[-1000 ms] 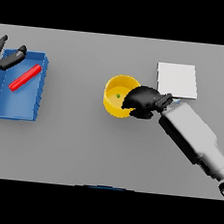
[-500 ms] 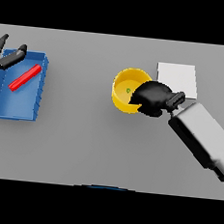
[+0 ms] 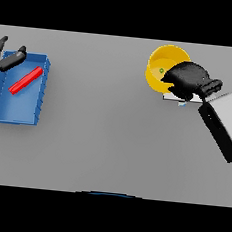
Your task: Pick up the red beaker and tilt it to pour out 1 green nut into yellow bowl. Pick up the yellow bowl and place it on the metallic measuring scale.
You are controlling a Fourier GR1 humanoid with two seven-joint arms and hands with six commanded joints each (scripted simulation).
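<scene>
Step in hand: second half of the task, carrying the yellow bowl (image 3: 165, 67) to the metallic measuring scale (image 3: 173, 97).

Head view: right hand (image 3: 187, 80) has its dark fingers curled over the bowl's right rim and is clamped on it. One green nut (image 3: 161, 70) sits inside the bowl, so the pour looks done. The bowl now overlaps the spot where the scale lies; only a thin pale strip of the scale shows below the hand, the rest hidden under bowl and hand. Whether the bowl is already resting on the plate or hangs just above it, I cannot tell from this angle. The right forearm runs in from the lower right, angled up and left, wrist bent toward the bowl.

Next move, as I judge it: centre the bowl over the plate, lower until seated, then uncurl the fingers and pull clear without nudging the rim. Risk is a bowl set half off the plate edge.

Left hand (image 3: 5, 57) sits idle at the far left edge, fingers spread loosely, just above the corner of the blue tray (image 3: 18, 109). The red beaker (image 3: 25, 79) lies on its side in that tray.
</scene>
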